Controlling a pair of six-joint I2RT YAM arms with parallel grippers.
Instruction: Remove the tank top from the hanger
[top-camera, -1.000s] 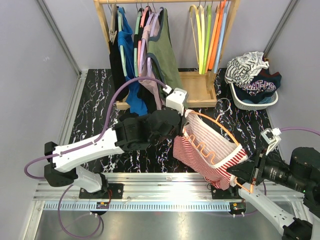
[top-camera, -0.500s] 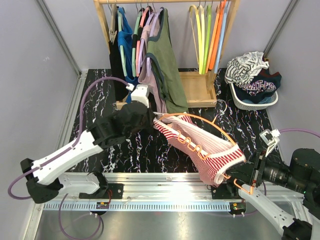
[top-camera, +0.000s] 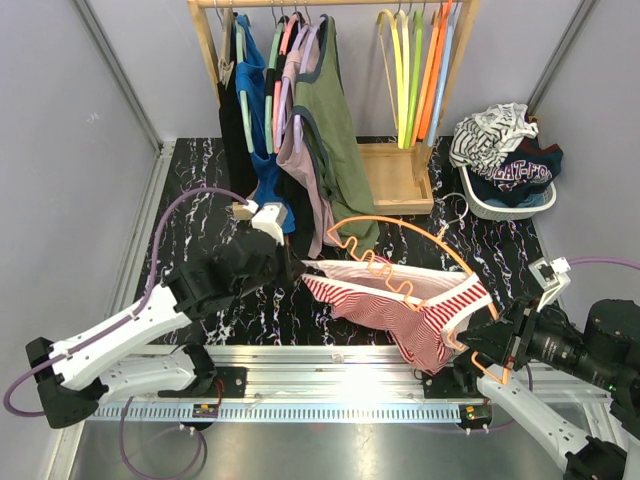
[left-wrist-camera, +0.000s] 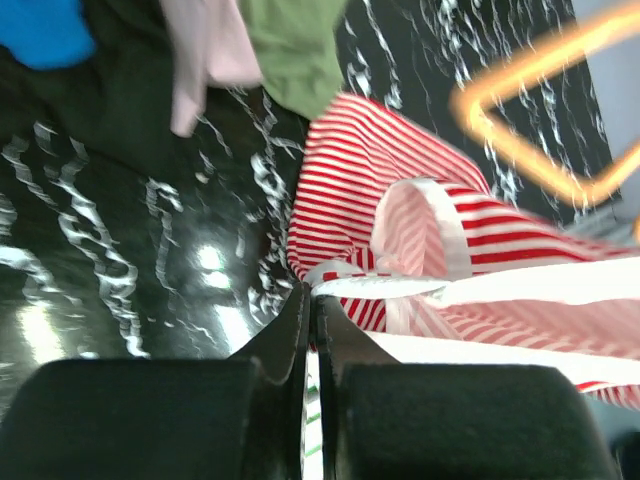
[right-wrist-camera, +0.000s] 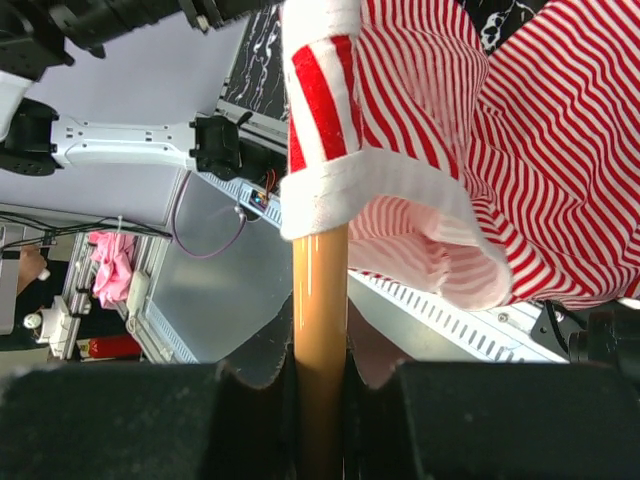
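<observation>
Tank top (top-camera: 400, 305) is stretching across the tabletop's (top-camera: 190, 225) middle, its orange hanger (right-wrist-camera: 320, 310) arching above, blocking passage there. Hanging clothes (top-camera: 335, 130) are crowding the far centre. Room is showing along the left strip and beside the basket (top-camera: 500, 211).

Left arm (top-camera: 130, 325): yours wore smooth white shells along its long links, with bulky black housings at the joints.
Left cable (top-camera: 175, 212): a purple cable ran off it in a wide loop.
Left camera (top-camera: 266, 217): a small white box sat at your wrist.
Left gripper (left-wrist-camera: 311, 305): your two fingers (left-wrist-camera: 285, 345) were matt black, broad blocks narrowing to thin tips.
Right arm (top-camera: 540, 418): you had the same make here, a white shell low down and chunky black joints above.
Right cable (top-camera: 610, 262): purple too.
Right camera (top-camera: 552, 272): another small white box.
Right gripper (right-wrist-camera: 320, 365): black, with squared blocks and rounded inner shoulders.
Bases (top-camera: 222, 383): black plates.
</observation>
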